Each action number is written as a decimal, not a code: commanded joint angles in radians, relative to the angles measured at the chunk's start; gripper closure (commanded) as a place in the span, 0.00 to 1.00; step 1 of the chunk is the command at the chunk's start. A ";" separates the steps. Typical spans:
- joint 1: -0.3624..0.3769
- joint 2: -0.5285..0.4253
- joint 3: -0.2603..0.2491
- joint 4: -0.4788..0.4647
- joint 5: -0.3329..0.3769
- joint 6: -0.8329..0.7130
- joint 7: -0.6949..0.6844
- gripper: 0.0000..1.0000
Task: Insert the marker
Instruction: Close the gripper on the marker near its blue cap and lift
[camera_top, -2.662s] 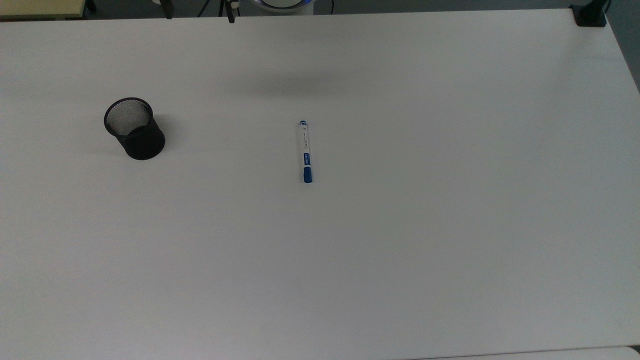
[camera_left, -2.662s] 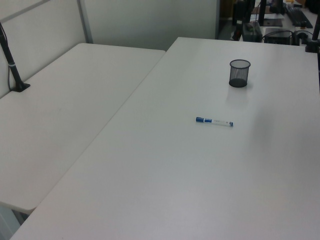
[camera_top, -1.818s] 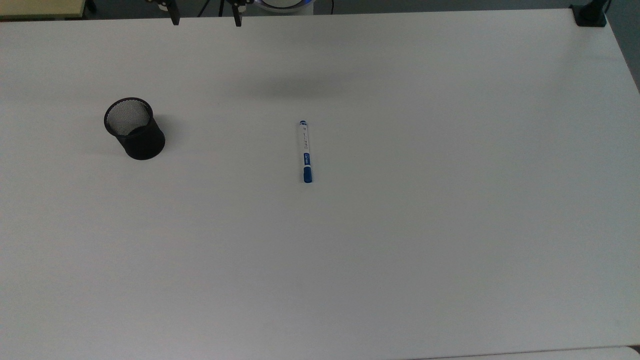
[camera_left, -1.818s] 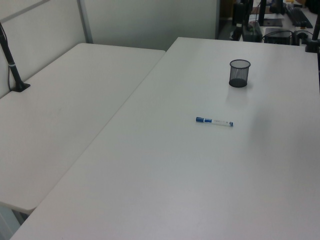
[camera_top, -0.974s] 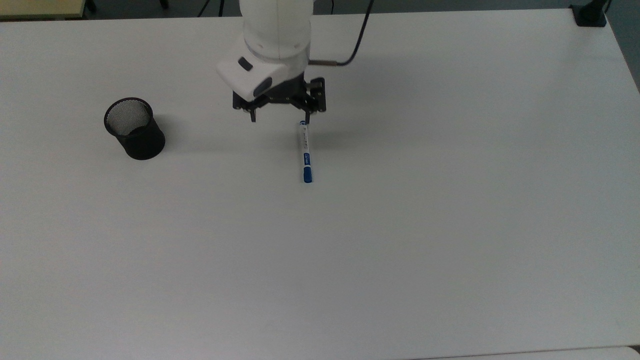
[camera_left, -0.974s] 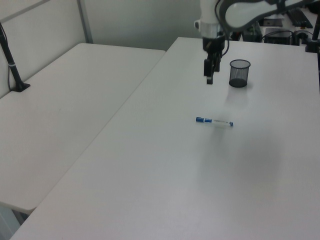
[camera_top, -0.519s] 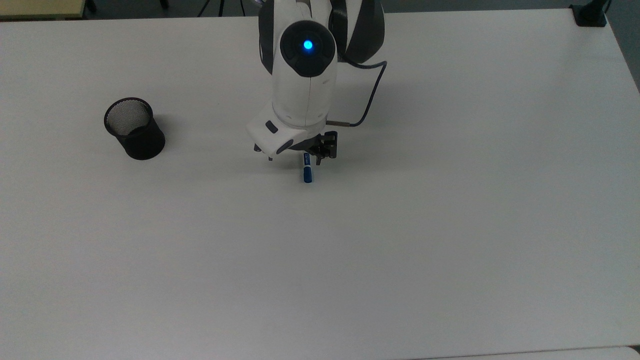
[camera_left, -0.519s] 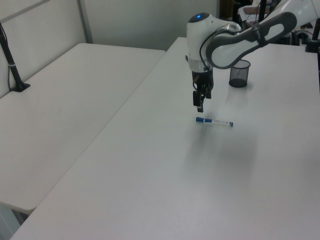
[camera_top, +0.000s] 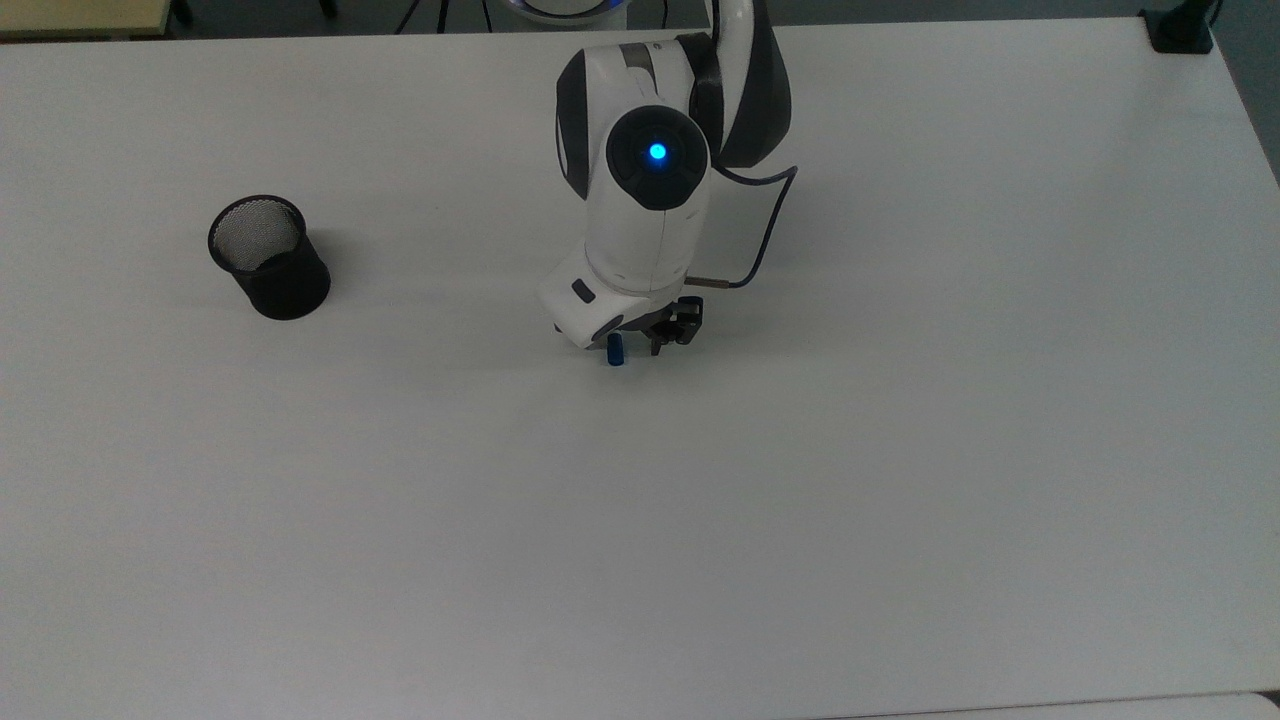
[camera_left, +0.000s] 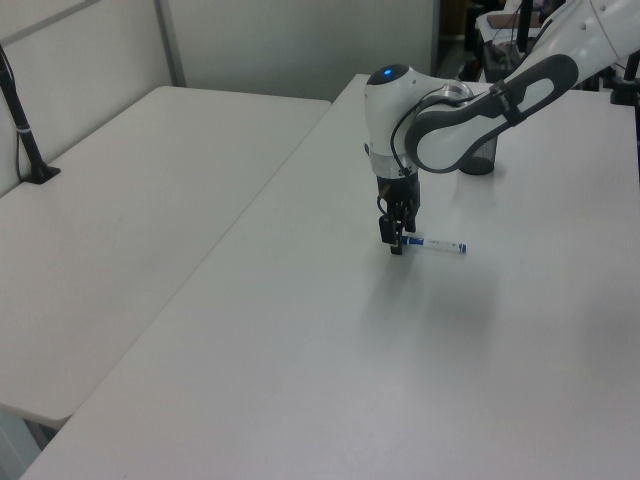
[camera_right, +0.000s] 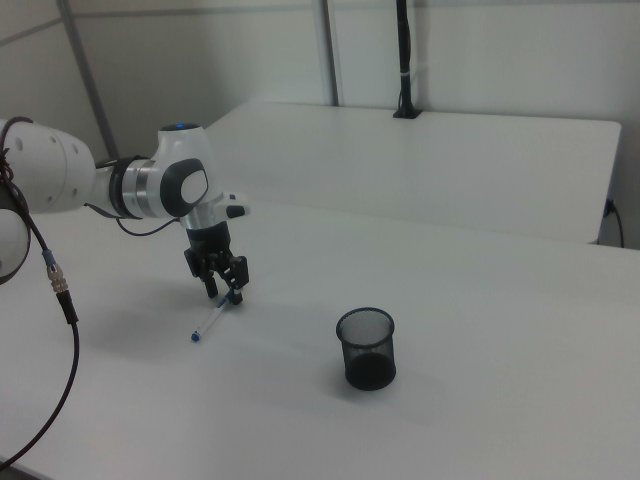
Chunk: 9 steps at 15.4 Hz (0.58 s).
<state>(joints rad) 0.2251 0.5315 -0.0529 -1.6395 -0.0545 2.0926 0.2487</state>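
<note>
Fingers spread and pointing down, the gripper (camera_right: 226, 290) hangs just over the capped blue end of the marker (camera_right: 214, 319), holding nothing; we judge it is lining up for a grasp. In the right view the marker lies flat on the white table (camera_right: 480, 330), its long axis running from under the gripper down toward the right view's lower left, so most of the barrel lies off to one side of the jaws. In the left view we see that barrel (camera_left: 442, 245) stretching to the left view's right of the gripper (camera_left: 396, 240). In the top view the black mesh cup (camera_top: 268, 258) stands upright, well apart at the top view's left, and the blue cap (camera_top: 615, 350) peeks out below the wrist
</note>
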 joint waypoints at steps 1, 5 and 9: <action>-0.006 -0.015 0.004 -0.008 -0.004 0.021 0.041 1.00; -0.012 -0.025 0.004 -0.006 -0.005 0.015 0.035 1.00; -0.048 -0.074 0.004 -0.006 -0.013 0.007 0.029 1.00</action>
<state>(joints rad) 0.2078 0.5248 -0.0527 -1.6256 -0.0544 2.0936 0.2677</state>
